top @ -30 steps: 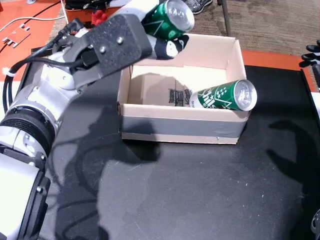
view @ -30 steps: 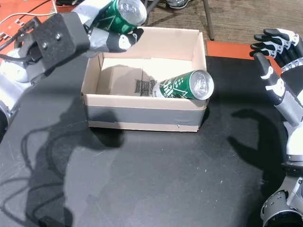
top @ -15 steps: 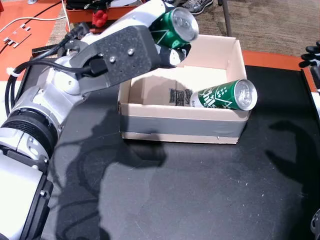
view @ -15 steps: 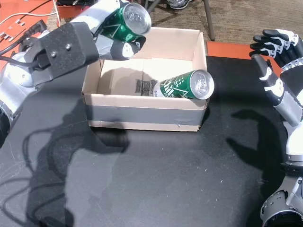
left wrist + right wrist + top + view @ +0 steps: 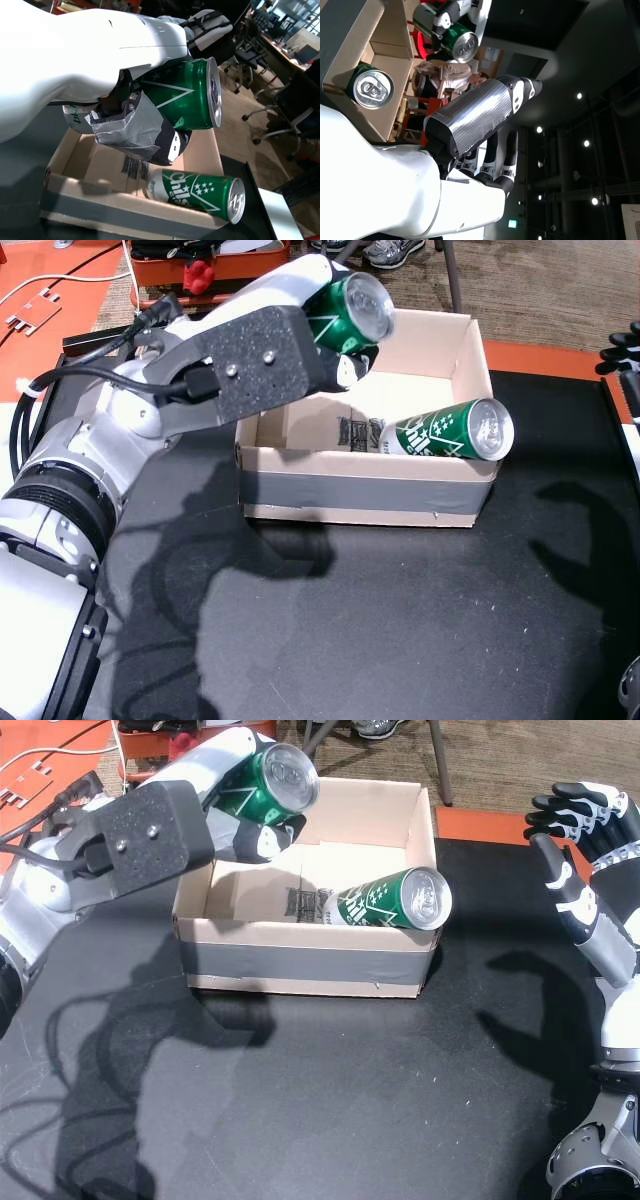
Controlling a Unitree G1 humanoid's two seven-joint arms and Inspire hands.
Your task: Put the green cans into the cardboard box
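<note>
Head views: our left hand [image 5: 290, 340] grips a green aluminium can [image 5: 345, 310] sideways above the open cardboard box [image 5: 360, 490]; a second green can [image 5: 385, 900] leans inside. Right hand [image 5: 585, 850] open, empty. We judge cans light, slick, dentable: hold mid-body.

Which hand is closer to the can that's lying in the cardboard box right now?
Left. The left hand hovers over the box's far left corner, holding another green can, a short way from the lying can. The right hand is open, off beyond the box's right side.
</note>
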